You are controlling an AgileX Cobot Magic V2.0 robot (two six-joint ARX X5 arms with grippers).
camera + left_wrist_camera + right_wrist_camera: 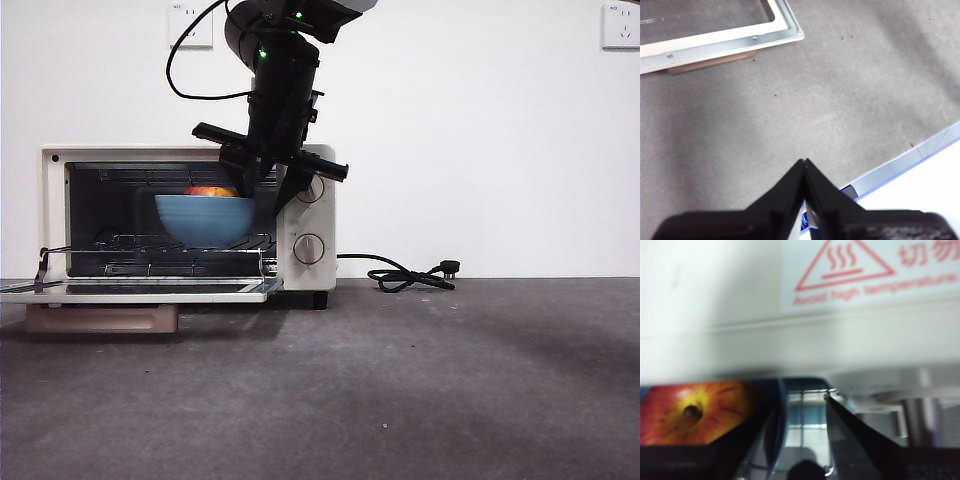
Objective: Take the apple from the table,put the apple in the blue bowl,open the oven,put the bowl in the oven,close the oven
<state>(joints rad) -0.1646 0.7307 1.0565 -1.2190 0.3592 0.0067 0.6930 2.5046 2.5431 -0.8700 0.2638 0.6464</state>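
Observation:
The cream-white oven stands at the back left with its door folded down flat. Inside, the blue bowl sits at the level of the wire rack, and the red-yellow apple shows above its rim. My right gripper reaches down into the cavity at the bowl's right rim. In the right wrist view the right gripper is open. One jaw is inside the bowl beside the apple, the other outside the blue rim with a gap. My left gripper hangs shut over the bare table.
The lowered door and its tan handle jut out over the table in front of the oven. A black cord and plug lie to the oven's right by the wall. The table's edge runs close to the left gripper.

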